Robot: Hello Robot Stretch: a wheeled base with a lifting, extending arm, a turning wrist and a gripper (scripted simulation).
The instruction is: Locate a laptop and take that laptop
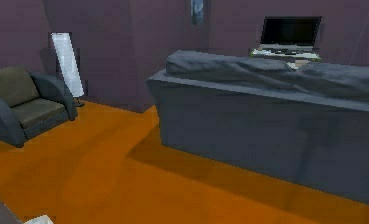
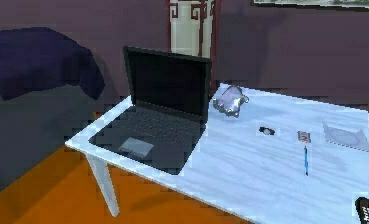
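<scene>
Pale tabletop (image 2: 254,172) carries the laptop (image 2: 160,118) at its left corner, lid raised. Better to approach its base squarely, clear of the lid; the fingers' state cannot be told.

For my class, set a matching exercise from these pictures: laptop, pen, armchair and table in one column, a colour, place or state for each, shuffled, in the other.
Things:
1. laptop
2. pen
3. armchair
4. table

Descriptions:
A. white top
B. open, screen dark
C. padded, at the forward view's left
D. thin, blue, lying flat

Pairs: 1-B, 2-D, 3-C, 4-A
</scene>
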